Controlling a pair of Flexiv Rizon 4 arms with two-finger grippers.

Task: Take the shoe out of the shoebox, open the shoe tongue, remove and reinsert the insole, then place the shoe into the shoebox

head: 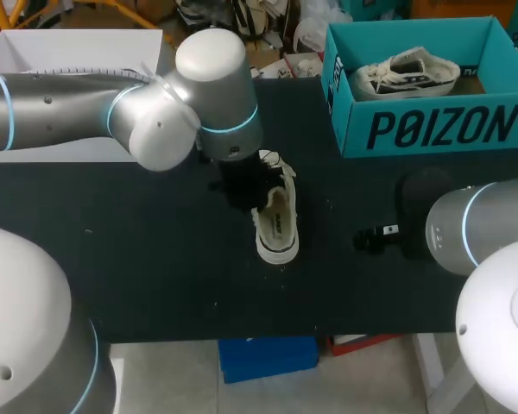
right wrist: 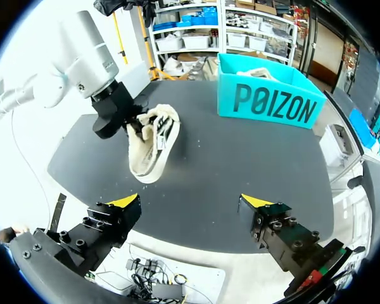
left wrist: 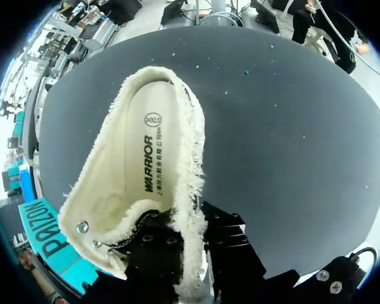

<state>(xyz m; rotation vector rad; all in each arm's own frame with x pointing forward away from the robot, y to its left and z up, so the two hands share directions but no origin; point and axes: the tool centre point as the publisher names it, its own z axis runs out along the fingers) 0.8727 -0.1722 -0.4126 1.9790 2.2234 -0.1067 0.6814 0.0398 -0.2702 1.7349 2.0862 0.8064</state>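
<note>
the left gripper is clenched on the shoe: one black finger sits inside the opening, the other outside, with the frayed side edge pinched between them. its yellow tips are hidden by the shoe. ahead of the fingers the shoe lies open and the insole lies flat inside it, printed face up.

in the head view the left gripper comes down on the shoe's lace end, and the shoe is near the middle of the table, toe toward the near edge. from the right wrist the shoe looks tilted onto one side under the left gripper, toe on the table.

the right gripper is released, its two yellow tips well apart with nothing between them. it hangs over the near part of the table, well apart from the shoe. in the head view the right gripper is to the right of the shoe, not touching it.

the shoebox stands open at the far right of the table, well apart from both grippers, with a second shoe inside. the box also shows beyond the shoe from the right wrist and at the edge of the left wrist view.
</note>
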